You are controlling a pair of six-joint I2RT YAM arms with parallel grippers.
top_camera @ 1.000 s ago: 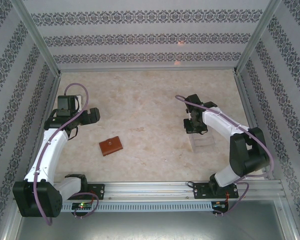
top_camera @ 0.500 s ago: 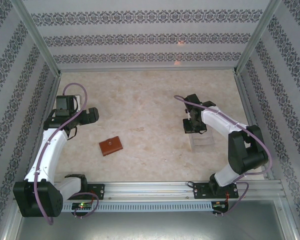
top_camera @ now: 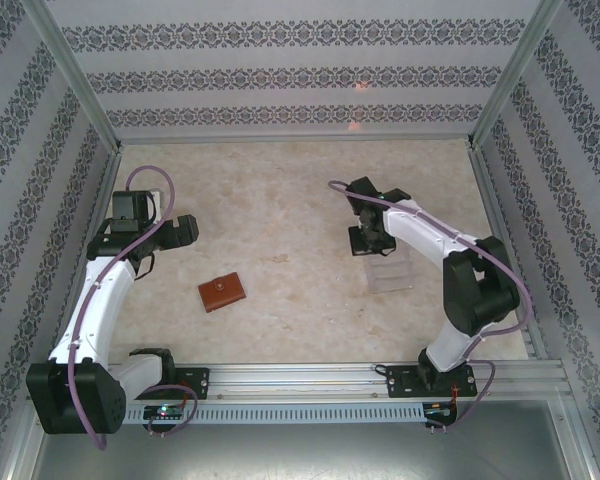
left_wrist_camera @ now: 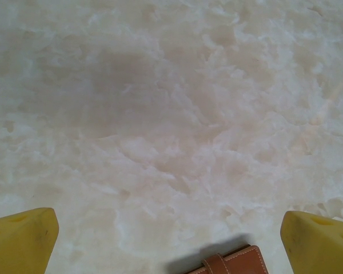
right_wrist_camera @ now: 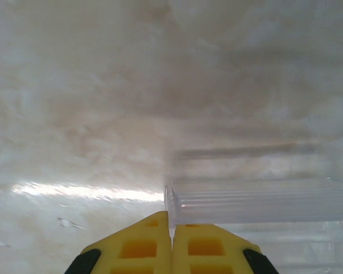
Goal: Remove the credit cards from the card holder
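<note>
Barely started: finding the card holder closed, lower left of centre, no credit cards out. Hovering with left gripper spread wide; pinching the clear box wall with right gripper.

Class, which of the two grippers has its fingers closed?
The right gripper, its yellow fingers pinched on a wall of the clear box; the left gripper holds its fingers wide apart near the card holder.

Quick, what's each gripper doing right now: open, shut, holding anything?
Left gripper: open, holding nothing.
Right gripper: shut on the wall of the clear plastic box.
</note>
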